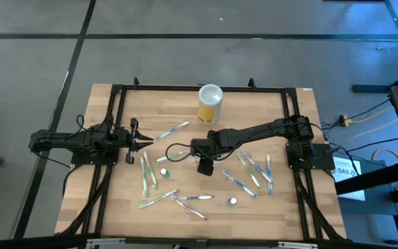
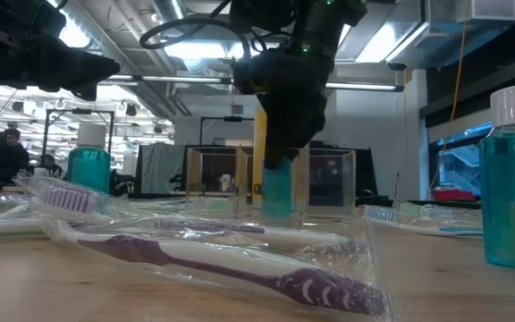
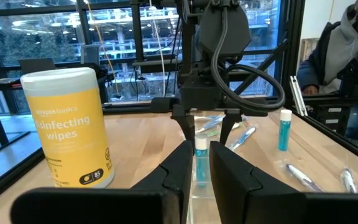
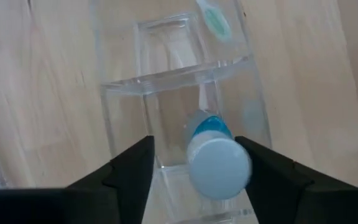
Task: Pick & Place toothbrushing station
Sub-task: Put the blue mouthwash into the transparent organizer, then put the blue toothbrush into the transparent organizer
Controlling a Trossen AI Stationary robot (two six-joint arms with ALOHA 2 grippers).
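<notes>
While the left arm waits at the left side of the wooden table (image 1: 282,207), its gripper (image 1: 146,142) pointing toward the middle with its fingers close together and holding nothing, the right arm reaches in from the right side to the table's centre. Seen from above, the right gripper (image 1: 197,149) hangs over the toothbrushing station (image 4: 185,93), a clear, see-through container standing on the wood near the middle. From the right wrist, the fingers stand apart on either side of a small blue bottle with a white cap (image 4: 216,163), which stands upright inside the container; whether they touch it cannot be told. Behind the container stands a yellow wipes canister (image 1: 210,104). Wrapped toothbrushes (image 1: 253,169) lie scattered around. A second small blue bottle (image 3: 284,130) stands apart.
</notes>
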